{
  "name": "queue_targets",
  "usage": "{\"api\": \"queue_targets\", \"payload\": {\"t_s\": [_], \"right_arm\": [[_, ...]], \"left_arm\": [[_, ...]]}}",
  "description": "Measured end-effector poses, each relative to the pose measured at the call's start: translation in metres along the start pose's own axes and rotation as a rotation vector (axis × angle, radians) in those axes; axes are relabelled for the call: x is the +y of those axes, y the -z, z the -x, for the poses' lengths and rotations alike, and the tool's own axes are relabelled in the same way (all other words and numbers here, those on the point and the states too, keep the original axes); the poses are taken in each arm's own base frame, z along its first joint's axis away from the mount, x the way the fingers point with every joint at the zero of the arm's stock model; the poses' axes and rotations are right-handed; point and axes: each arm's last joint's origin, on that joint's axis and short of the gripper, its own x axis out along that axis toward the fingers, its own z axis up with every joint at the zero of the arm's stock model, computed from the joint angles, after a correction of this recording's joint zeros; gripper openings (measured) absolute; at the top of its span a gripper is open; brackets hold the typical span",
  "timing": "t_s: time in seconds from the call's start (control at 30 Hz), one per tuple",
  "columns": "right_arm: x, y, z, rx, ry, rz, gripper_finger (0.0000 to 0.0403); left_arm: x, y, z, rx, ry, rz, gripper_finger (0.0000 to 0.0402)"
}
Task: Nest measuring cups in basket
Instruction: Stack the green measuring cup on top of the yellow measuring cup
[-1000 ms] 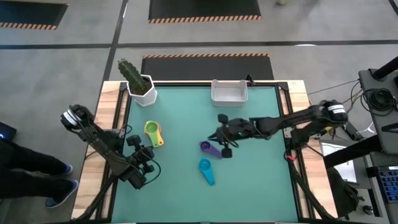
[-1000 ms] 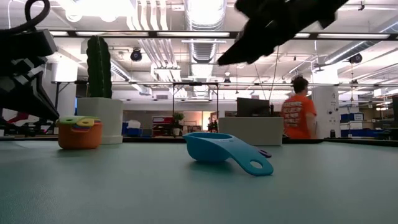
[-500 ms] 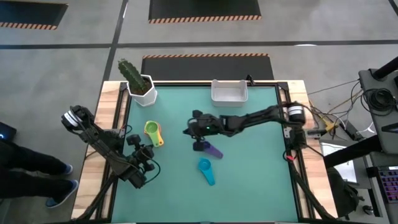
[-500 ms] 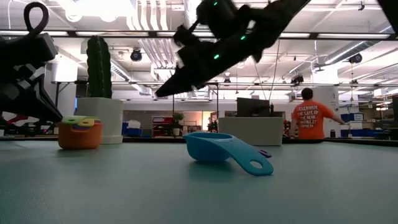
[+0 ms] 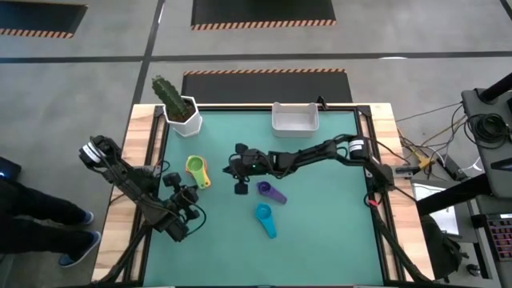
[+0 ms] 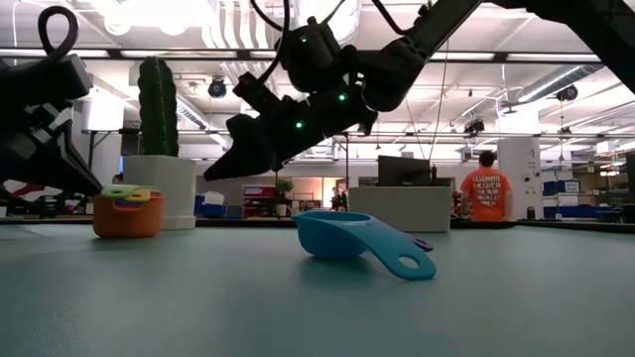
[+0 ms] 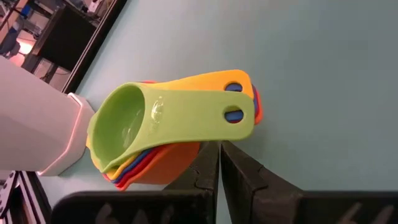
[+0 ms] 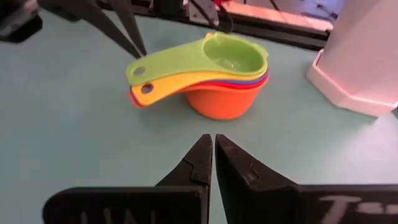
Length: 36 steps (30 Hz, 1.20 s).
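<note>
Several measuring cups sit nested in a stack on the mat's left half, orange at the bottom and green on top. A purple cup and a teal cup lie loose near the middle. The white basket stands at the far edge. My right gripper is shut and hangs above the mat just right of the stack, pointing at it. My left gripper is shut near the stack's near side, holding nothing.
A white pot with a green cactus stands at the far left corner, close behind the stack. The mat's near edge and right side lie bare. A person in an orange shirt is in the room beyond the table.
My right gripper has swept toward the table's left edge and sunk lower, passing over the purple cup and ending close to the nested stack. The cups have stayed where they were.
</note>
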Motion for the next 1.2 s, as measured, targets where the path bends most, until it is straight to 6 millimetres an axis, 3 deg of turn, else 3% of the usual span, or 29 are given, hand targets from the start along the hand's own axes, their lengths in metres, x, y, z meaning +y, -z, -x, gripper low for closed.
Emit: {"api": "queue_targets", "payload": {"t_s": [0.77, 1.2], "right_arm": [[0.0, -0.003, -0.003, -0.009, -0.001, -0.012, 0.0008], [0.004, 0.008, -0.022, -0.067, -0.003, -0.05, 0.0008]], "left_arm": [[-0.003, -0.005, 0.001, 0.02, 0.027, 0.025, 0.0], [-0.008, -0.001, -0.004, -0.002, -0.002, 0.034, 0.0]]}}
